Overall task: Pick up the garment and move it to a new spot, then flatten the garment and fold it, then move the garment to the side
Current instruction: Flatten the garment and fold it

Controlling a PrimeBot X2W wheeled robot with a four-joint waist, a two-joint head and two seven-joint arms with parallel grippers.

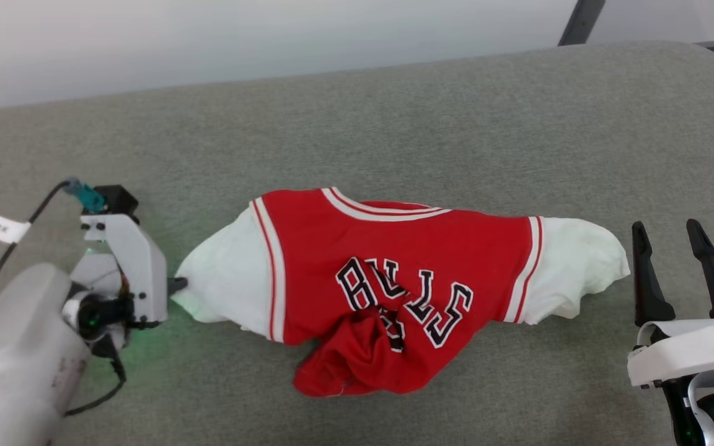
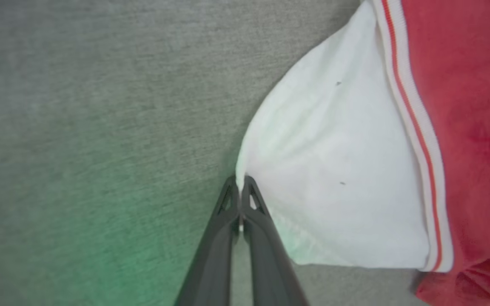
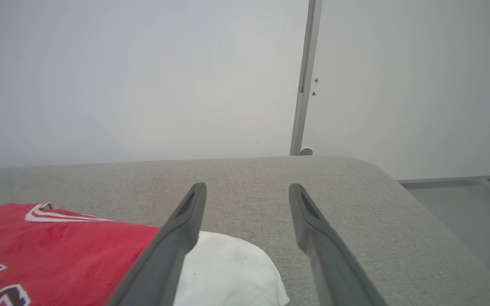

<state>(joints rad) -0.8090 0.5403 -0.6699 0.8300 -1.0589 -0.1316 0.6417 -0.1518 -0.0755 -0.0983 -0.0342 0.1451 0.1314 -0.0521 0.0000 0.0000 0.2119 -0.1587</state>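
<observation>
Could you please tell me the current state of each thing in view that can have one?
garment: lying rumpled on the grey surface, lower hem bunched, not yet folded.
left gripper: jaws shut on the garment's white sleeve edge.
right gripper: jaws open, empty, clear of the garment.

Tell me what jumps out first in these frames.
A red BULLS shirt lies rumpled, lettering right side up, in the middle of the grey fabric surface. The left gripper is shut on the tip of its white sleeve; the right gripper stands open beside the other sleeve.
</observation>
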